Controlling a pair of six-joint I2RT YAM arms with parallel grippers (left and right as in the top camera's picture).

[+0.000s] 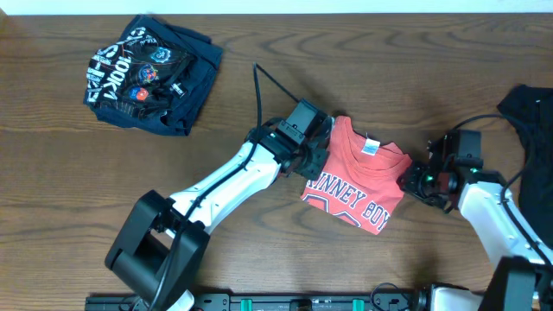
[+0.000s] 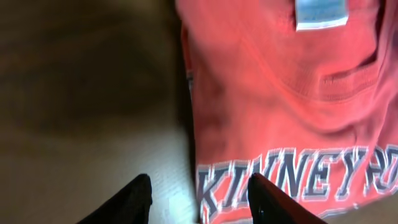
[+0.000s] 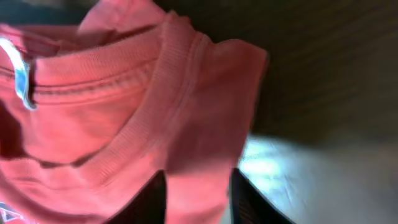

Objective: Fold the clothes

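— Near the middle of the tabletop (image 1: 78, 190), slightly right: coral-red T-shirt (image 1: 354, 177), lettering up, collar toward the far side.
— Left hand (image 2: 202, 202)?
— Straddling the shirt's left edge, fingers spread, released, gripping nothing.
— Right hand (image 3: 198, 199)?
— At the shirt's right side, red fabric between the fingers. Clamped or loose, cannot tell.
— Other clothes?
— Navy printed garment (image 1: 151, 76) crumpled far left; black garment (image 1: 531, 108) at the far right edge.

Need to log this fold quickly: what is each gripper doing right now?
Left gripper: open, over the coral-red T-shirt.
Right gripper: shirt fabric between its jaws; grip cannot be told.
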